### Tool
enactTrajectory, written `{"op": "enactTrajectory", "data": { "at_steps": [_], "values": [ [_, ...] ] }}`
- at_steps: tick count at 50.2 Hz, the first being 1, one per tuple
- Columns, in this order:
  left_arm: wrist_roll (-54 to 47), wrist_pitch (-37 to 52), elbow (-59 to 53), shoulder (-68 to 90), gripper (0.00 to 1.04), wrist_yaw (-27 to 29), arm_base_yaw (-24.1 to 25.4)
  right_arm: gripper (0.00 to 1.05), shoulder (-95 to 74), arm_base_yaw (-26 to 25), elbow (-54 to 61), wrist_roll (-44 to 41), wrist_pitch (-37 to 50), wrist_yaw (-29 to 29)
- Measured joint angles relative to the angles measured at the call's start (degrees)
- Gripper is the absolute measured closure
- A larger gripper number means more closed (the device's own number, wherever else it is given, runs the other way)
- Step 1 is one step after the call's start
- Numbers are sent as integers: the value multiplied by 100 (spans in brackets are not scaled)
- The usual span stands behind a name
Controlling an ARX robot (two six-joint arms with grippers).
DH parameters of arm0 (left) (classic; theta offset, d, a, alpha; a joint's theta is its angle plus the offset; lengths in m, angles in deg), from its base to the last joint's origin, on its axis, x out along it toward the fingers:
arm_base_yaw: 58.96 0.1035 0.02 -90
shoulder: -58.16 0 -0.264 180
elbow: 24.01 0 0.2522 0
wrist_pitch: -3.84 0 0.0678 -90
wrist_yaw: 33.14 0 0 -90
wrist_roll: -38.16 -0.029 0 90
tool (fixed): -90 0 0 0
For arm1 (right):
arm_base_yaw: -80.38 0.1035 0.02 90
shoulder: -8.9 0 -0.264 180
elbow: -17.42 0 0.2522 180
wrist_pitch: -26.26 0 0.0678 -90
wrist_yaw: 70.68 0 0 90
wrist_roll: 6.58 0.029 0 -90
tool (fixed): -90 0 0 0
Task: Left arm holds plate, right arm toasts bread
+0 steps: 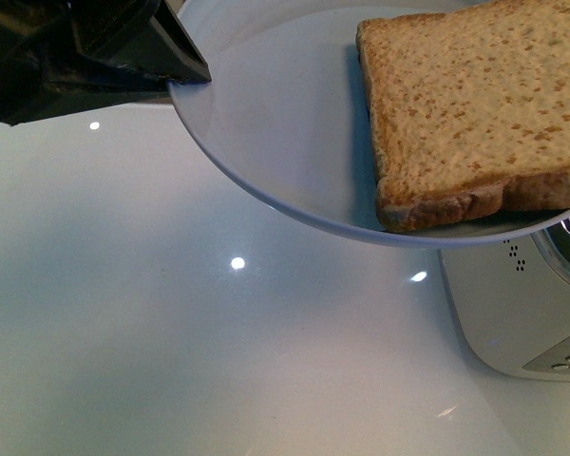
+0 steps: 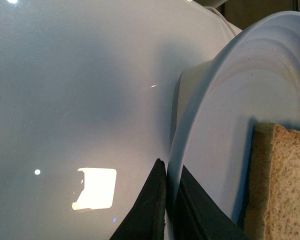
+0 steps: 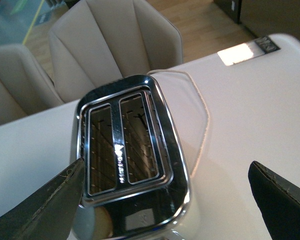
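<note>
My left gripper point(image 1: 176, 71) is shut on the rim of the pale blue-white plate point(image 1: 266, 133) and holds it in the air above the white table. In the left wrist view the jaws point(image 2: 167, 200) pinch the plate's edge point(image 2: 210, 125). A slice of brown bread point(image 1: 475, 104) lies on the plate, on the side away from the gripper; it also shows in the left wrist view point(image 2: 282, 185). My right gripper point(image 3: 167, 192) is open and empty above a chrome-topped toaster point(image 3: 125, 145) with two empty slots.
The toaster's white body point(image 1: 522, 313) stands on the table under the plate's right side. Its cord point(image 3: 202, 115) lies on the table. Beige chairs point(image 3: 115, 35) stand beyond the table's far edge.
</note>
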Motion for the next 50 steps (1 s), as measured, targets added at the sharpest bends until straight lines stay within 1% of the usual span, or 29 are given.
{"op": "enactTrajectory", "data": {
  "at_steps": [1, 4, 8, 12, 16, 24, 26, 34, 50],
  "values": [
    [2, 0, 0, 0, 102, 4, 0, 9, -59, 15, -31, 37, 24, -2],
    [2, 0, 0, 0, 102, 15, 0, 9, -361, 216, -188, 490, 157, -90],
    [0, 0, 0, 0, 102, 7, 0, 9, -656, 758, -348, 986, 352, -201],
    [0, 2, 0, 0, 102, 11, 0, 9, -942, 1445, -461, 1530, 503, -229],
    [0, 0, 0, 0, 102, 9, 0, 9, -1108, 1821, -472, 2020, 638, -127],
    [0, 0, 0, 0, 102, 11, 0, 9, -1217, 2188, -472, 2859, 885, -70],
    [2, 0, 0, 0, 102, 11, 0, 9, -1228, 2361, -472, 3106, 946, -85],
    [0, 0, 0, 0, 102, 9, 0, 9, -1368, 2916, -472, 3595, 1058, -201],
    [0, 0, 0, 0, 102, 9, 0, 10, -1467, 3134, -472, 3963, 1161, -212]
  ]
}}
